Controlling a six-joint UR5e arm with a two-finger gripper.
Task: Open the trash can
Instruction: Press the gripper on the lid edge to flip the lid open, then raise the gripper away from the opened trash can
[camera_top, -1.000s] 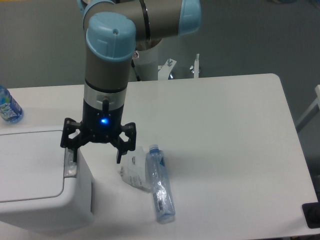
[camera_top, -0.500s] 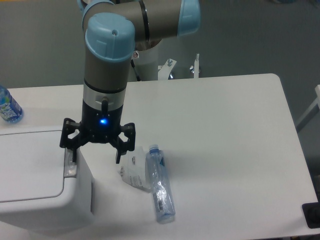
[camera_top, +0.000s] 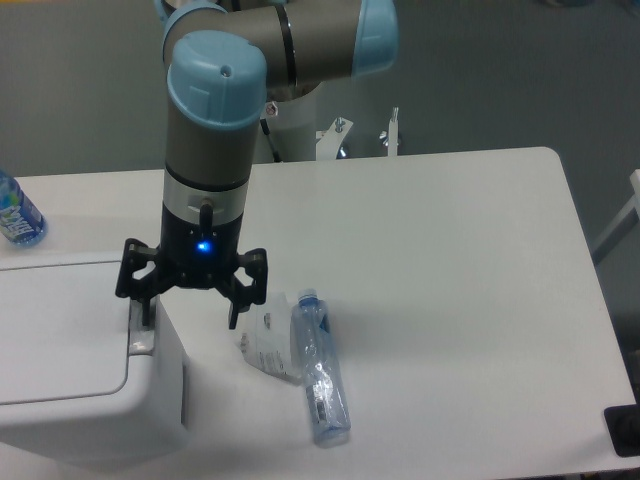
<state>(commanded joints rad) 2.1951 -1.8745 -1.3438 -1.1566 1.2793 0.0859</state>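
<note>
The wide white flat-topped bench (camera_top: 450, 260) carries everything. At its near left corner stands the large white boxy plastic trash can (camera_top: 70, 400) with rounded corners, its flat rectangular lid (camera_top: 55, 335) lying shut, and a small grey push-button (camera_top: 141, 340) on the rim at the lid's right edge. Above that right edge hangs the grey arm with pale blue joint caps (camera_top: 215, 100), pointing down at a tilt. Its black two-finger gripper (camera_top: 190, 300) has its fingers spread wide: the left one is over the button, the right one (camera_top: 236, 305) hangs beyond the can's side. Just right of the can lie a crumpled white packet (camera_top: 268, 345) and a clear plastic bottle (camera_top: 320, 375) on its side. A blue-labelled bottle (camera_top: 15, 212) stands at the far left.
</note>
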